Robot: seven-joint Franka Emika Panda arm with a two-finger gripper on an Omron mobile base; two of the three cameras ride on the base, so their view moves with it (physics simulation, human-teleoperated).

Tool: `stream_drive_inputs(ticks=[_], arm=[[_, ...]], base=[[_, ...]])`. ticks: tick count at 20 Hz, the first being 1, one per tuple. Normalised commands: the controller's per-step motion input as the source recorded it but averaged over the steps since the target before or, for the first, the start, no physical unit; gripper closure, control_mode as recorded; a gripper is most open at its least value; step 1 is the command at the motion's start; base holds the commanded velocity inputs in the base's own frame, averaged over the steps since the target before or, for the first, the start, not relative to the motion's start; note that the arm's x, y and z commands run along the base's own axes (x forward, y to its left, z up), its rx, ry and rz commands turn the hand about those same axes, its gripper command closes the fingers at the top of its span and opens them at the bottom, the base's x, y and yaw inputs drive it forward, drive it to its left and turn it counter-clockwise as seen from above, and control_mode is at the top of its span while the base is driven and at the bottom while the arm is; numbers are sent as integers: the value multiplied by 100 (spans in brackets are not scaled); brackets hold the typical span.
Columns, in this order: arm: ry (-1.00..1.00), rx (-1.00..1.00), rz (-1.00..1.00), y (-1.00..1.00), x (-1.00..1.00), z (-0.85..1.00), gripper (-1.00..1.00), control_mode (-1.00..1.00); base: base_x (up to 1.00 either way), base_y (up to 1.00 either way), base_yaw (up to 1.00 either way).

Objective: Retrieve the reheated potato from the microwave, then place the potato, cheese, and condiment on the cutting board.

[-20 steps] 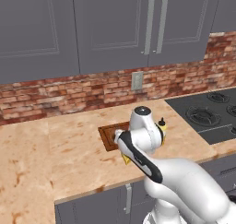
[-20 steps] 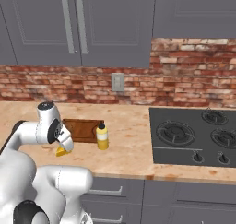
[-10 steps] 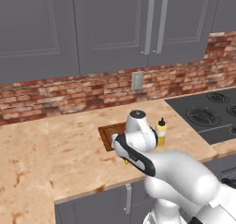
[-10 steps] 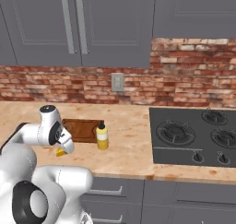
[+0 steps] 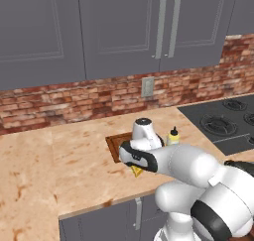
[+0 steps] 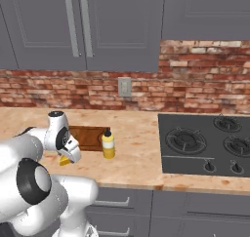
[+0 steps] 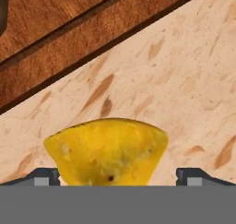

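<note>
Hand view: spread wide around cheese beside cutting board, nothing gripped; probably light, firm, best pinched across flat flanks.

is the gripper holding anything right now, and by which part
Nothing is held. The gripper is open, its fingertips standing wide on either side of the cheese, which lies on the counter beside the cutting board.

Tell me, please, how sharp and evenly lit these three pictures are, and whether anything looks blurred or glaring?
Left base view: flat, even rendered light, no glare; the cutting board is crisp. Right base view: equally even, with the condiment sharp. Hand view: the cheese sits close and slightly soft-edged between the open gripper tips, lit without harsh highlights.
</note>
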Motion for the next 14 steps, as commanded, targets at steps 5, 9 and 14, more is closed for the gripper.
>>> stream_drive_inputs(ticks=[5,9,14], arm=[[0,-1,4,0,6,-8,-100,-100],[0,-2,3,1,-1,-16,-100,-100],[3,-6,0,3,-9,-25,100,-100]], base=[[0,0,0],[0,0,0],[0,0,0]])
